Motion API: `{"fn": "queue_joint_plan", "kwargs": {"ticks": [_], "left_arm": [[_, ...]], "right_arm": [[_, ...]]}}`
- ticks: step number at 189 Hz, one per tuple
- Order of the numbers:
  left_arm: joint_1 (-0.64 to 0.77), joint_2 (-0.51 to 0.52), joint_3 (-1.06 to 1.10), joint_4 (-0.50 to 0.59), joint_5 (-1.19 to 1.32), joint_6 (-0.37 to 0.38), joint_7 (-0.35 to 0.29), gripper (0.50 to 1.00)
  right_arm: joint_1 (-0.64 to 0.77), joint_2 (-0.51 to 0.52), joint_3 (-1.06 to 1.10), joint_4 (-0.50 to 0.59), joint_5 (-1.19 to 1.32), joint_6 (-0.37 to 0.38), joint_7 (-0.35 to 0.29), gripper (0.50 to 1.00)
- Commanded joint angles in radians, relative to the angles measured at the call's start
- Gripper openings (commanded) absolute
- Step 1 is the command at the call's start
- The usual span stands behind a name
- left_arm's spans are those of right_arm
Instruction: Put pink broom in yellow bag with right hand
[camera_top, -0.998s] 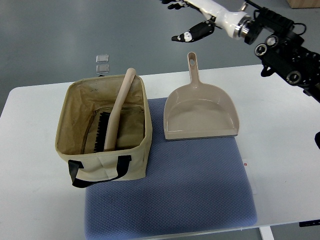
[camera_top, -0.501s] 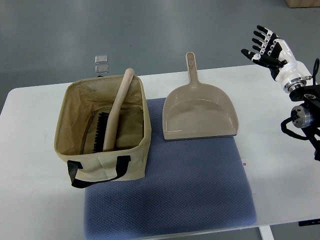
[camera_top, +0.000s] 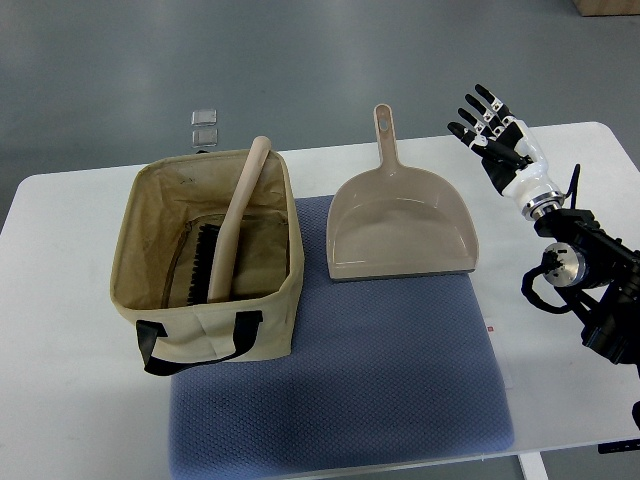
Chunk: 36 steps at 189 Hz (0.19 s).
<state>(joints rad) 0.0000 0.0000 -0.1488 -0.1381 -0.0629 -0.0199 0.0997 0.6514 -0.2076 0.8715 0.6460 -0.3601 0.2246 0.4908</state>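
Inside the yellow bag (camera_top: 150, 300), the pink broom (camera_top: 236, 225) is leaning bristles-down, well apart from the right hand (camera_top: 497, 140), which is hovering empty with fingers spread

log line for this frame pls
right hand: open, empty, right of dustpan | broom: in bag, handle on rim | left: out of view
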Motion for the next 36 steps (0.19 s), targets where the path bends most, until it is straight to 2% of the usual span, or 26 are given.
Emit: {"fn": "queue_joint_plan", "kwargs": {"ticks": [1, 25, 36], "left_arm": [[0.0, 0.0, 0.0, 0.0, 0.0, 0.0, 0.0, 1.0], [0.0, 0.0, 0.0, 0.0, 0.0, 0.0, 0.0, 1.0], [0.0, 0.0, 0.0, 0.0, 0.0, 0.0, 0.0, 1.0]], "right_arm": [[-0.007, -0.001, 0.0, 0.0, 0.0, -0.007, 0.002, 0.93], [-0.01, 0.004, 0.0, 0.003, 0.001, -0.014, 0.006, 0.93], [-0.012, 0.002, 0.001, 0.004, 0.001, -0.027, 0.032, 0.93]]}}
